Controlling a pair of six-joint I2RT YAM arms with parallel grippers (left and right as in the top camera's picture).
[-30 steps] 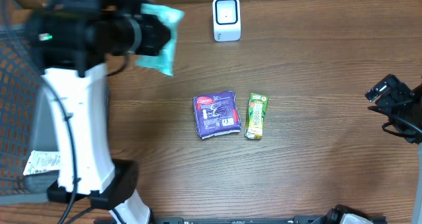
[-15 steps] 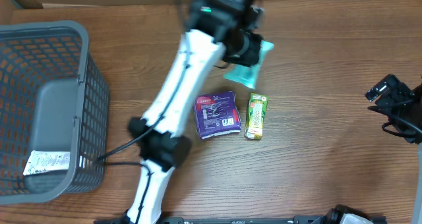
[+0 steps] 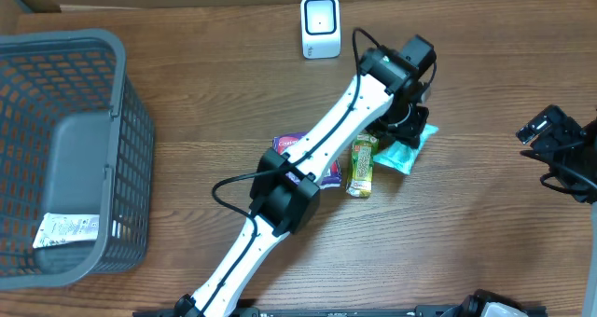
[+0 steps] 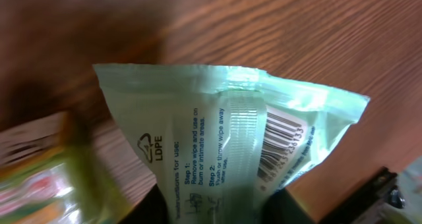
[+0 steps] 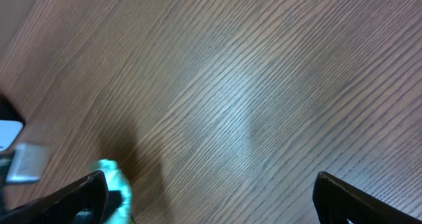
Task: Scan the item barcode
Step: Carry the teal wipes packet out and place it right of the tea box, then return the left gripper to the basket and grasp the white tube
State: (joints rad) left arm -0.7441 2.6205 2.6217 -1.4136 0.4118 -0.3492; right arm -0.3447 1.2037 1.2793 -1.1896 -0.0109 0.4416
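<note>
The left arm [image 3: 326, 135] extends diagonally over the table. Its elbow housing [image 3: 284, 200] sits low and well behind the claw, and the white forearm runs up to the wrist [image 3: 401, 61]. The left gripper [image 3: 403, 130] points downward just below that wrist. Its fingers [image 4: 150, 207] press against both sides of a green packet [image 4: 217, 138]. The right arm [image 3: 560, 149] is folded, well apart from that claw. The right gripper [image 5: 210, 184] has its jaws spread wide.
</note>
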